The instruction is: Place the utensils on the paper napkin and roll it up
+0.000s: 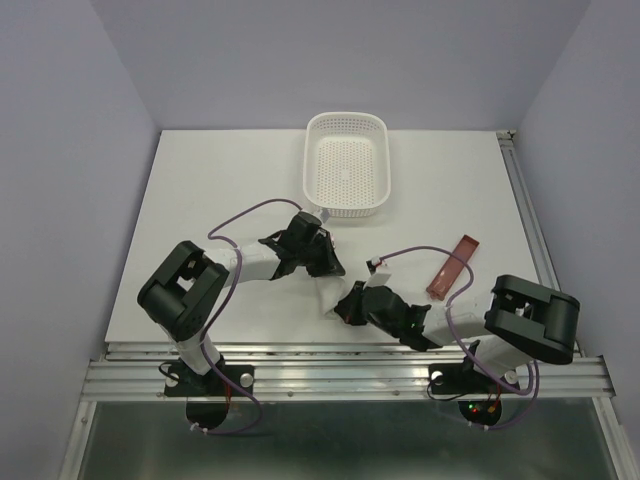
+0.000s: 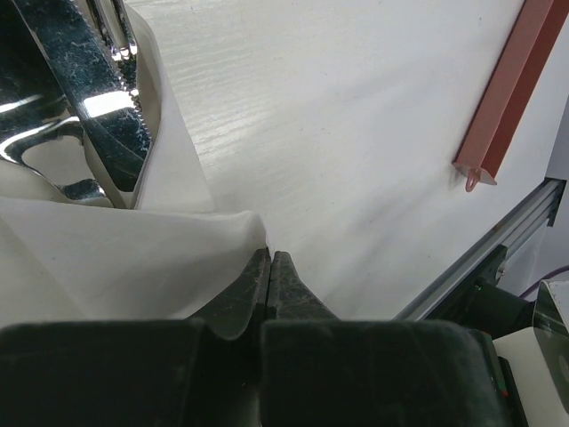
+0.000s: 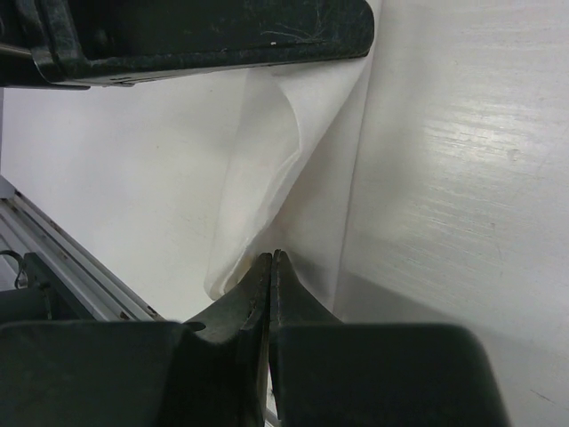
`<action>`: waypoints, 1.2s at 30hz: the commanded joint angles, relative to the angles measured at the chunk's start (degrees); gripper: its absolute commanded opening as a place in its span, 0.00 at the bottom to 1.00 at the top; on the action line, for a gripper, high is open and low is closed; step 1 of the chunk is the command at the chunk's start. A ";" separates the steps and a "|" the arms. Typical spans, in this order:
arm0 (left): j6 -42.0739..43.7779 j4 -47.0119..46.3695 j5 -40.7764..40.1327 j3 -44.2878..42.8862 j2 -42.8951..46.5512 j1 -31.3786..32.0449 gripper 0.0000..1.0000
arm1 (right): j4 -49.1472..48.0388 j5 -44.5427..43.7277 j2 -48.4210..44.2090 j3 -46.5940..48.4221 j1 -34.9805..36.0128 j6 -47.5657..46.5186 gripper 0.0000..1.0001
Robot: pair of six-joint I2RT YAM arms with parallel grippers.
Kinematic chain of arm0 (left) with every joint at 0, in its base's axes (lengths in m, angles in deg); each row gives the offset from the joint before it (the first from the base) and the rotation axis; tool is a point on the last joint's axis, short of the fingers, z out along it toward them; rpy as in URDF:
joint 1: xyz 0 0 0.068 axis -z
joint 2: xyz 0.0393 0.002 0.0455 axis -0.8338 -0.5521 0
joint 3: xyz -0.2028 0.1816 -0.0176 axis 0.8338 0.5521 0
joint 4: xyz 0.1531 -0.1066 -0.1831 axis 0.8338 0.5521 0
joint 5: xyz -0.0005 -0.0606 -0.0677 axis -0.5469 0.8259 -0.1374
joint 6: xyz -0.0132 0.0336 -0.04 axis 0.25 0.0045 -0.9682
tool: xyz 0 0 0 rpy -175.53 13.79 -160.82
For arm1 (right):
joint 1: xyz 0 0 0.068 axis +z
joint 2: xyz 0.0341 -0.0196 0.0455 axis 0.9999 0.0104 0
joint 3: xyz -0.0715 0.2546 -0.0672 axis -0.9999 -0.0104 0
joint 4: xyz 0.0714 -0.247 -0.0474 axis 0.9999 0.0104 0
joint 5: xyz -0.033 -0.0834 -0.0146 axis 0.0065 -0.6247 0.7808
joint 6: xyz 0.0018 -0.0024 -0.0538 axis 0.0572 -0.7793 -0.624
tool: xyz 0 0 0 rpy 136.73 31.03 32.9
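Note:
The white paper napkin (image 1: pixel 328 293) lies folded between my two grippers near the table's front middle. In the left wrist view the napkin (image 2: pixel 116 267) drapes over shiny silver utensil metal (image 2: pixel 80 84) at the upper left; no green handle shows. My left gripper (image 2: pixel 269 256) (image 1: pixel 333 272) is shut with the napkin's edge at its tips. My right gripper (image 3: pixel 271 256) (image 1: pixel 347 305) is shut at the napkin's (image 3: pixel 293 178) near fold, which rises toward the left gripper's body at the top of that view.
A white perforated basket (image 1: pixel 345 165) stands at the back centre. A red-brown strip (image 1: pixel 453 265) lies at the right, also in the left wrist view (image 2: pixel 511 84). The metal rail (image 1: pixel 350 365) runs along the near table edge.

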 commanded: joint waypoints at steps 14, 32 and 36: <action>-0.70 -4.86 2.00 0.68 0.85 0.35 0.00 | -6.69 2.77 6.18 -0.45 0.70 -1.27 0.02; 1.32 -9.34 2.09 3.76 -3.11 0.44 0.00 | 15.62 1.45 -1.80 5.53 0.70 -0.49 0.29; 1.50 -9.52 1.74 3.93 -3.64 0.44 0.00 | 19.85 0.40 -6.20 5.44 0.70 1.71 0.44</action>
